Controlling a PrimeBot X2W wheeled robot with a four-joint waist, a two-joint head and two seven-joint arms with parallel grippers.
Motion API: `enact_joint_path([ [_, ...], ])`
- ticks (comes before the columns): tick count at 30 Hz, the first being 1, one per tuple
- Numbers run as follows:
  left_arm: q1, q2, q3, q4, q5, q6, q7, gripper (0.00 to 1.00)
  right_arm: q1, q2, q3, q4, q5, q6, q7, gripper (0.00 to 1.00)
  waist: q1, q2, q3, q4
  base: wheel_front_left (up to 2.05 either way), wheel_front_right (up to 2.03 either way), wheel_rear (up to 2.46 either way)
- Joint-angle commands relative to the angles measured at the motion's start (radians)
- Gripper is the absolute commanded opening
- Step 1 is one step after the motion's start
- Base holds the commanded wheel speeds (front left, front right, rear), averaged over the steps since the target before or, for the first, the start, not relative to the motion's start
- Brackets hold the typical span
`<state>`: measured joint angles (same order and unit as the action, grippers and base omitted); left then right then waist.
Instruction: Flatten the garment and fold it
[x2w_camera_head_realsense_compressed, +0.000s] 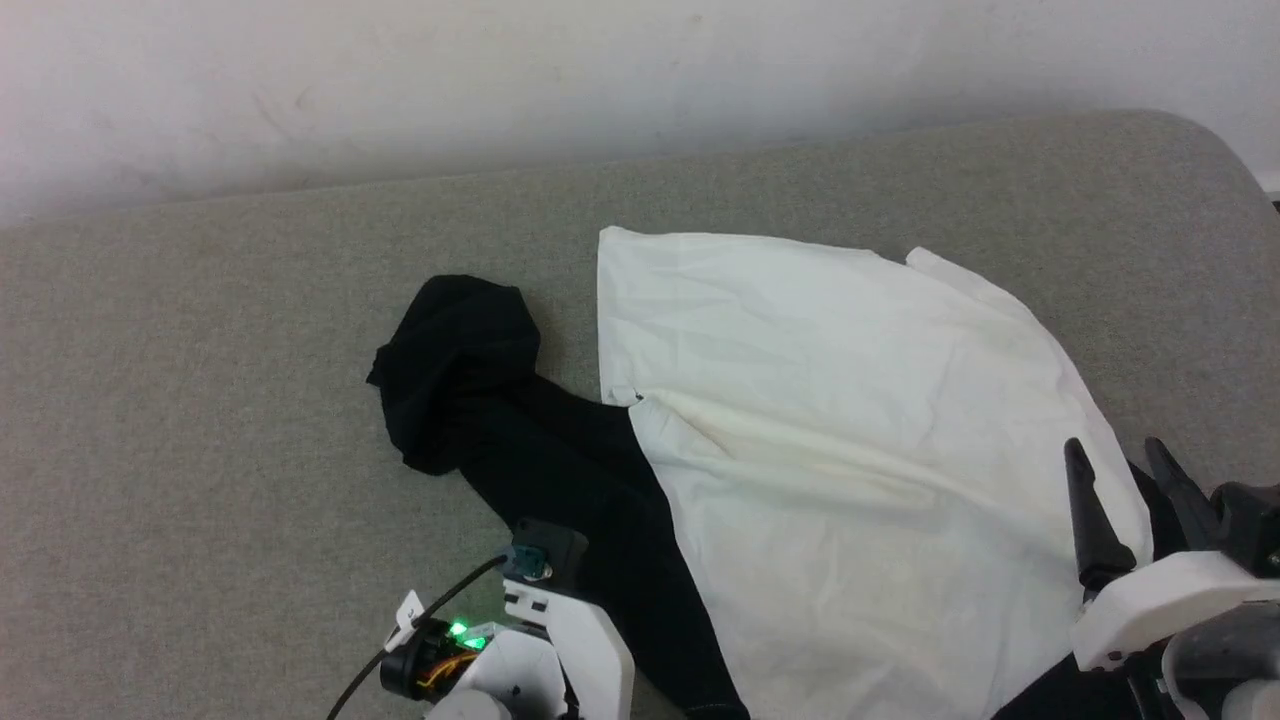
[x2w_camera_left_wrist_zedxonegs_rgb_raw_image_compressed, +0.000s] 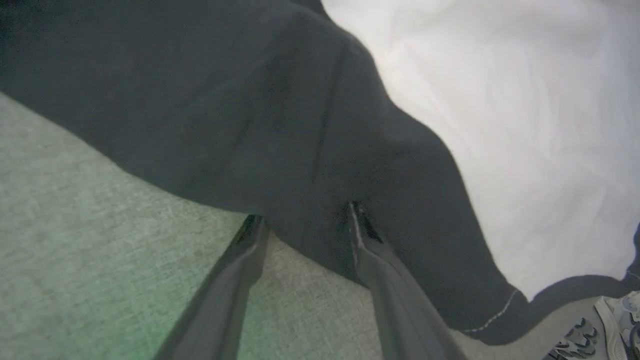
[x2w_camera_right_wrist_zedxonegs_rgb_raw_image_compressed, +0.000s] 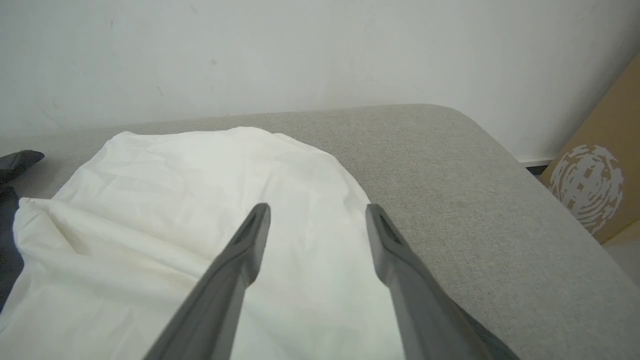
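Two-fingered left tool (x2w_camera_left_wrist_zedxonegs_rgb_raw_image_compressed: 305, 215), parted, at black sleeve of garment (x2w_camera_head_realsense_compressed: 850, 420).

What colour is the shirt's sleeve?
Black. The sleeve shows best in the head view.

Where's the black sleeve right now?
In the head view, the black sleeve lies on the grey cushion, left of centre, just left of the white body.
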<state>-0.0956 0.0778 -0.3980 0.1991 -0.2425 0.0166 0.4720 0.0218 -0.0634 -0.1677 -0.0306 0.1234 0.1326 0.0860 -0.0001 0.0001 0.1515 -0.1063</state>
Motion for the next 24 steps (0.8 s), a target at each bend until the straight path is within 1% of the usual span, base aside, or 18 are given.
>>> enact_joint_path([
  [1, 0.019, 0.001, -0.012, 0.055, -0.008, -0.013, 0.015, 0.00, -0.015, 0.001, -0.003, 0.003, 0.001, -0.002, -0.007, 1.00, 0.0001, -0.0001, -0.002, 0.000, 0.00, 0.00, 0.00],
  [2, 0.018, 0.003, -0.007, 0.063, -0.010, -0.011, 0.006, 0.00, -0.015, 0.002, -0.005, 0.005, 0.000, -0.002, -0.007, 1.00, 0.0001, -0.0001, -0.008, 0.003, 0.00, 0.00, 0.00],
  [5, 0.017, 0.013, 0.031, 0.063, -0.015, 0.018, -0.053, 0.00, -0.010, 0.001, -0.013, 0.007, -0.003, -0.002, -0.005, 1.00, 0.0001, -0.0001, -0.028, 0.013, 0.00, 0.00, 0.00],
  [10, 0.040, 0.052, 0.143, 0.023, -0.032, 0.097, -0.162, 0.00, 0.005, -0.003, -0.025, 0.005, -0.008, -0.002, 0.006, 1.00, 0.0001, -0.0001, -0.077, 0.044, 0.00, 0.00, 0.00],
  [12, 0.064, 0.076, 0.186, -0.001, -0.038, 0.125, -0.182, 0.00, 0.016, -0.003, -0.026, 0.005, -0.006, -0.002, 0.016, 1.00, 0.0001, -0.0001, -0.094, 0.059, 0.00, 0.00, 0.00],
  [15, 0.109, 0.107, 0.236, -0.039, -0.051, 0.157, -0.186, 0.00, 0.035, -0.004, -0.026, 0.013, 0.000, -0.002, 0.052, 1.00, 0.0001, -0.0001, -0.112, 0.081, 0.00, 0.00, 0.00],
  [20, 0.190, 0.134, 0.267, -0.070, -0.068, 0.182, -0.150, 0.00, 0.061, -0.001, -0.071, 0.049, 0.006, -0.002, 0.149, 1.00, 0.0001, -0.0001, -0.115, 0.114, 0.00, 0.00, 0.00],
  [24, 0.217, 0.125, 0.250, -0.069, -0.073, 0.180, -0.137, 0.00, 0.051, -0.010, -0.100, 0.076, 0.022, -0.002, 0.217, 1.00, 0.0001, -0.0001, -0.104, 0.134, 0.00, 0.00, 0.00],
])
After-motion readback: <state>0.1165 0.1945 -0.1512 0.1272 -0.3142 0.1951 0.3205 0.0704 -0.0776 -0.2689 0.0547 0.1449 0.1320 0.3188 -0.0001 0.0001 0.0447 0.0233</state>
